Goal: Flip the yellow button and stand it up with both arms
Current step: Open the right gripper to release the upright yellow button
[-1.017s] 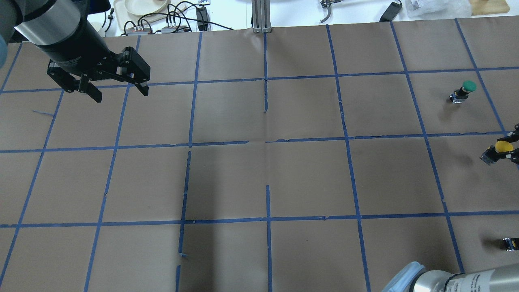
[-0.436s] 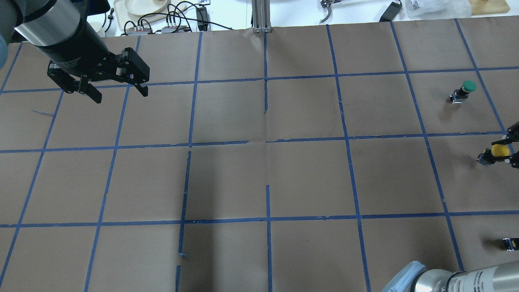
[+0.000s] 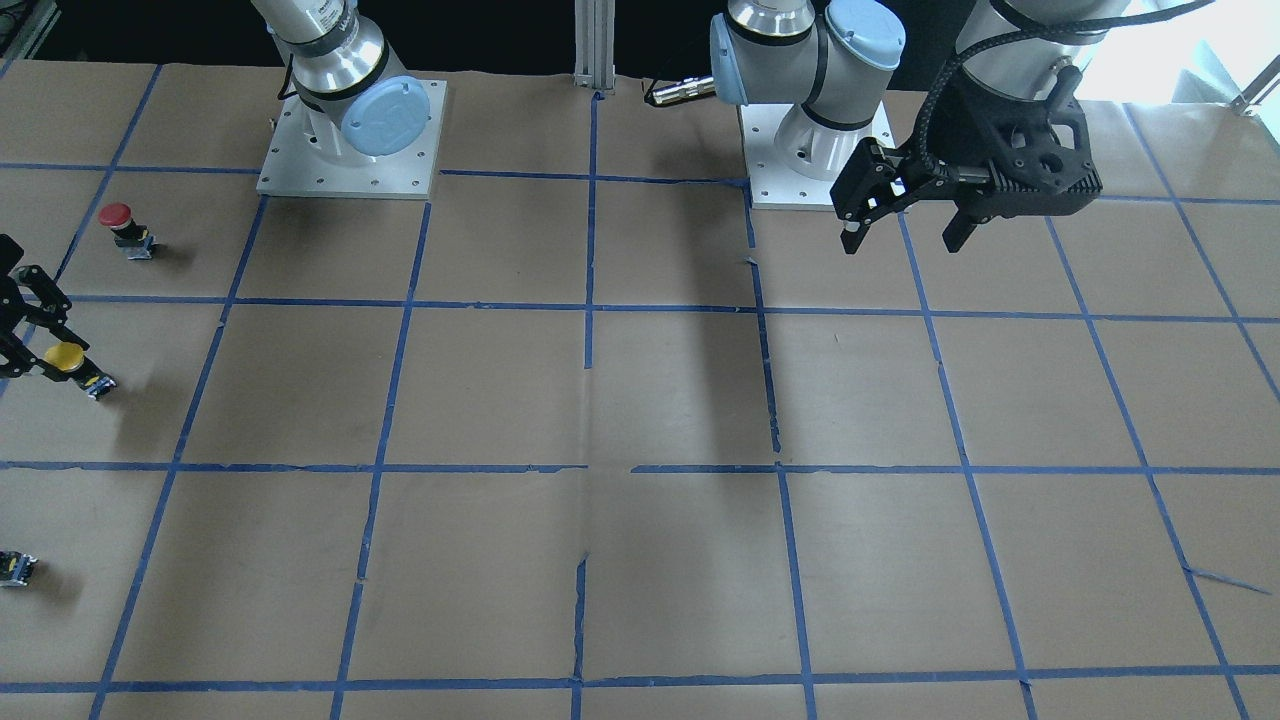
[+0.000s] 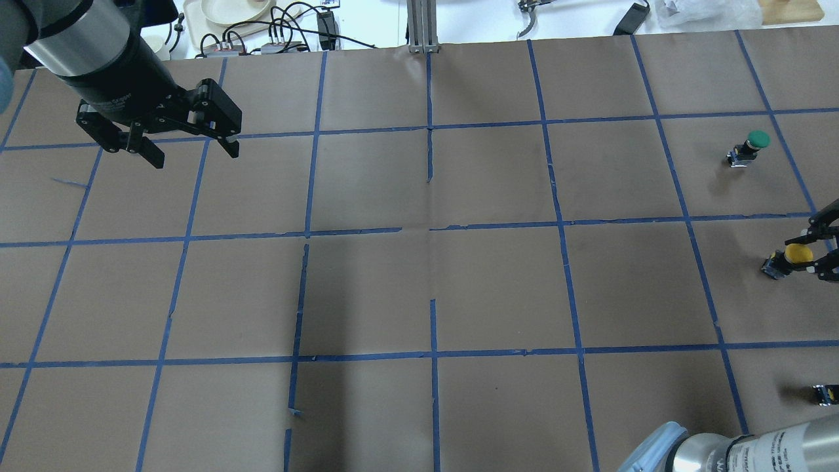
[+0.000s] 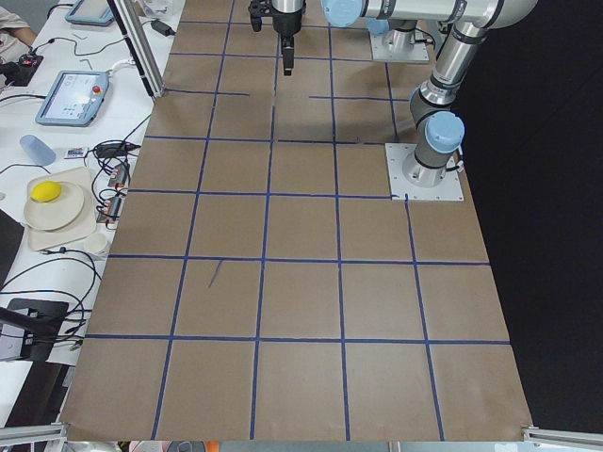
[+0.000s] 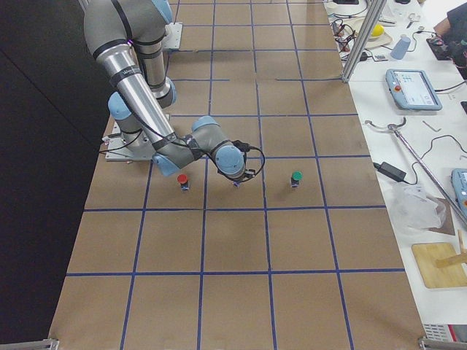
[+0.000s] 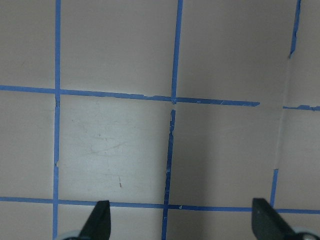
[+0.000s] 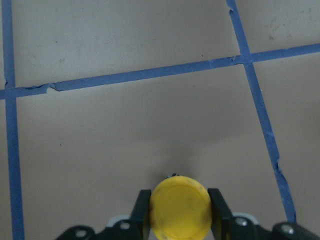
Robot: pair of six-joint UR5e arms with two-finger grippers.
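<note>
Gridded in blue tape (image 4: 491,227), the tabletop (image 4: 498,288) has the left pincer (image 4: 195,156) hanging over its left part, fingers spread, likely ready to receive, while at the right edge the right pincer (image 8: 180,207) clamps the yellow button (image 4: 796,253) by its cap, body jutting sideways, free for a re-grip.

Four table (image 4: 498,288) overviews, two wrist close-ups

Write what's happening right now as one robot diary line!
right gripper: shut on yellow button | left gripper: open, empty, far across the table | both arms on button: not yet
</note>
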